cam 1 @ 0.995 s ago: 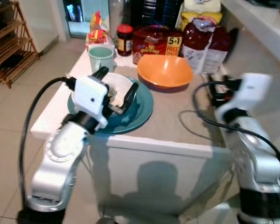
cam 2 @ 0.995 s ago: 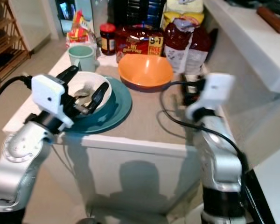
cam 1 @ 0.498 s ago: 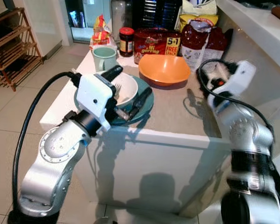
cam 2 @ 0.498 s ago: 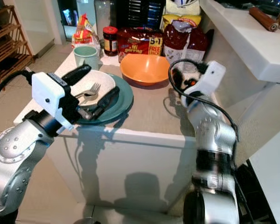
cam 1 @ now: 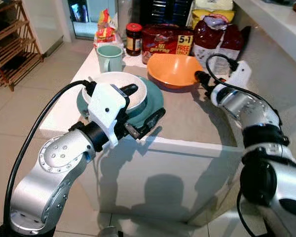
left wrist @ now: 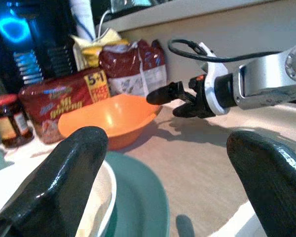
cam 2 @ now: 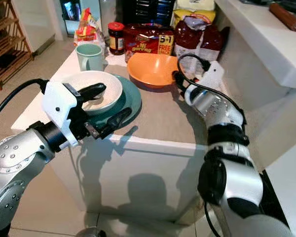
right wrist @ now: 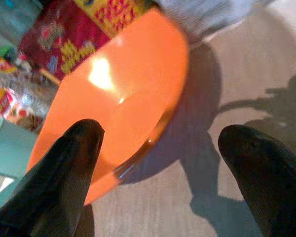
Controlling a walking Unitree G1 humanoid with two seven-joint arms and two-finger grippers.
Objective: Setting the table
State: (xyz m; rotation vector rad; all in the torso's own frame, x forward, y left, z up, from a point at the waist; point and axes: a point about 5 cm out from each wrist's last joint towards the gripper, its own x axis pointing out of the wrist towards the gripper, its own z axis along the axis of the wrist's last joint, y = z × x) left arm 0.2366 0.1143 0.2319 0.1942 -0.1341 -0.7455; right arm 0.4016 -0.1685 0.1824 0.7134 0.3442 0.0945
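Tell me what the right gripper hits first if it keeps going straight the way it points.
Most likely the orange bowl: the right gripper, open, points at its rim from the side, very close.

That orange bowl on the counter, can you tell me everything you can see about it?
The orange bowl is wide, shallow and glossy, looks like plastic, and seems empty. It stands upright toward the back of the counter, just in front of the red snack packets and beside the teal plate. The right gripper is at its rim with fingers open, one finger over the rim; actual contact cannot be told.
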